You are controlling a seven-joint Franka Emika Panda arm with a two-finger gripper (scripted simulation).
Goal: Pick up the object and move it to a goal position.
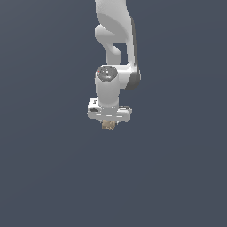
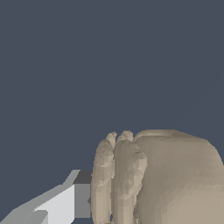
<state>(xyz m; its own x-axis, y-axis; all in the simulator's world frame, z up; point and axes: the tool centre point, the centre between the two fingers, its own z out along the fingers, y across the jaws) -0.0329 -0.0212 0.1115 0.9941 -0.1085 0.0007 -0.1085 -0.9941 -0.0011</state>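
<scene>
Exterior view, arm: the white Franka arm [image 1: 116, 53] hung straight down over a plain dark grey-blue ground; no counter edge or goal marker could be made out.
Exterior view, hand: the white bar-shaped hand [image 1: 109, 121] faced down, its fingers too small to tell apart.
Exterior view, object: the small tan-beige lumpy object with darker ridges [image 1: 108, 125] sat directly under the bar, touching it, and looked carried clear of the ground.
Wrist view, object: the tan ridged lump [image 2: 157, 179] filled the near field, close against the camera.
Wrist view, finger: one grey-and-white finger [image 2: 65, 203] pressed its dark pad against the ridged side; the opposite finger was hidden.
Hand state: judged closed around the object.
Risk: the rounded, ridged surface gave little flat contact, so a quick swing could roll it out.
Risk: no goal visible, so placement could be misjudged.
</scene>
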